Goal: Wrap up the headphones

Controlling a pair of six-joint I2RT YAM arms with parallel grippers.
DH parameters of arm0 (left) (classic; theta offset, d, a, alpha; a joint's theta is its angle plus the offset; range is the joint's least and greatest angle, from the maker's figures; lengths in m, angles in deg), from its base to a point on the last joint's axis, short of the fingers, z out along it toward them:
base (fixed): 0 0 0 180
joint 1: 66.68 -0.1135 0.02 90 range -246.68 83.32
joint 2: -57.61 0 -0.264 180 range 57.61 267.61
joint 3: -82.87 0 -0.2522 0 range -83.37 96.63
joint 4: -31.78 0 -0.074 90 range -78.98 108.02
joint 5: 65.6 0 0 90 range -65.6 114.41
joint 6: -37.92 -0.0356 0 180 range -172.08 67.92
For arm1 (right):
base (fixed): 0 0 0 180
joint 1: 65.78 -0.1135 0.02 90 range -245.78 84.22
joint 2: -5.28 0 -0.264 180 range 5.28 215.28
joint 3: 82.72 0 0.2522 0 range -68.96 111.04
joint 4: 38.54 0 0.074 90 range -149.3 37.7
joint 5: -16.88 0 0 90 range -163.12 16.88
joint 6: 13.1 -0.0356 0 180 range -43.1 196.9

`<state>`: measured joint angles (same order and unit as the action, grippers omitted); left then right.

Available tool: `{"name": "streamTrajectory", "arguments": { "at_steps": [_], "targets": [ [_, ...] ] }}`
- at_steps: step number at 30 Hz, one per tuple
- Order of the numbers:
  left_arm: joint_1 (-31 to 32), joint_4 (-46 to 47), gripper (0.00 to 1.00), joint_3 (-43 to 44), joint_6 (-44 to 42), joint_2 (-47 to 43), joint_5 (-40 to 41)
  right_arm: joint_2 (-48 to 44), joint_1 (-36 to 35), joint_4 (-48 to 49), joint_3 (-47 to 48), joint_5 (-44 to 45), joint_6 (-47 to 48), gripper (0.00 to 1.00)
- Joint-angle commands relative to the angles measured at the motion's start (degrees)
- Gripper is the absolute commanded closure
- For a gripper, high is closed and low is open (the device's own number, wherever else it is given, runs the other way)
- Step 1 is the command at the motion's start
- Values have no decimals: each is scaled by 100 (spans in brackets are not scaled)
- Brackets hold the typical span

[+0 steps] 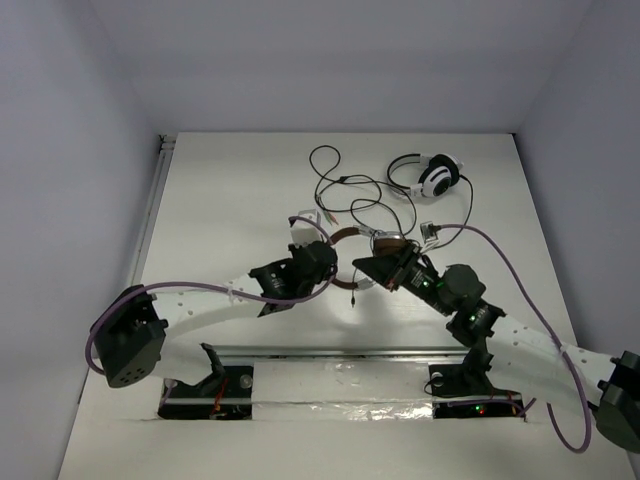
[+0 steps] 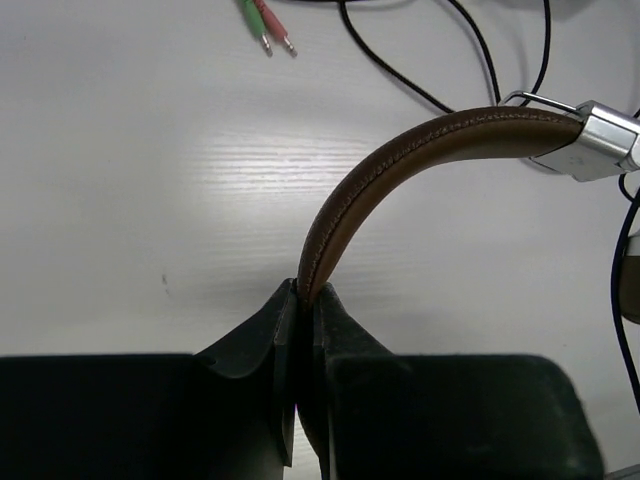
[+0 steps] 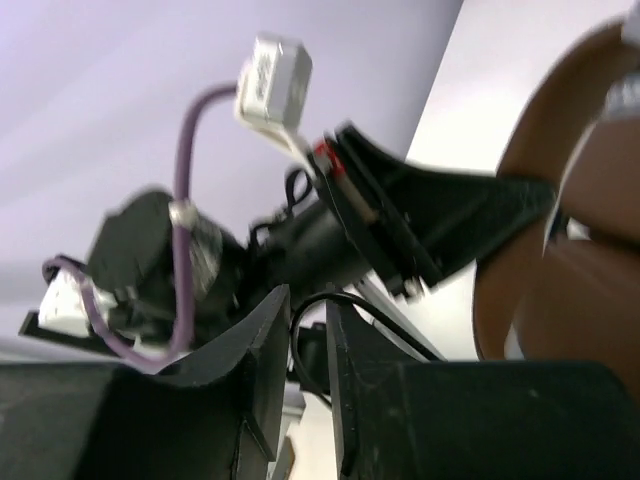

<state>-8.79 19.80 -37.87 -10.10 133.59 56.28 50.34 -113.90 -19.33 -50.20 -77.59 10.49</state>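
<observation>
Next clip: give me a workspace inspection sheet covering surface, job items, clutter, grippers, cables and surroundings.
Surface: white table, one small dark mark, no spills seen.
Job's things: brown headphones mid-table, between the two arms.
Clutter: white-and-black headphones at the far right.
Grippers: left gripper shut on the headband; right gripper nearly closed, black cable passing between its jaws, clamping unclear.
Cables: black cable lies in loose loops behind the brown headphones; green and pink plugs rest on the table.
Surroundings: plain grey walls; nothing else seen.
</observation>
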Motion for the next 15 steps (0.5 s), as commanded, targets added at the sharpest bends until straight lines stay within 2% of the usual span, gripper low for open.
{"name": "streamTrajectory", "arguments": {
  "at_steps": [1, 6, 12, 15],
  "targets": [
    [205, 121, 100, -164, 328, -206, 371, 47, -84, 351, 575, 920, -4, 73],
    [521, -28, 100, -339, 513, -330, 354, 240, -84, 306, 637, 1878, 127, 58],
    [846, -169, 100, -331, 741, -251, 293, 758, -84, -334, 1120, 2493, 559, 57],
    [847, -336, 100, -366, 768, -330, 30, 777, -84, -476, 1165, 2470, 882, 59]
  ]
}}
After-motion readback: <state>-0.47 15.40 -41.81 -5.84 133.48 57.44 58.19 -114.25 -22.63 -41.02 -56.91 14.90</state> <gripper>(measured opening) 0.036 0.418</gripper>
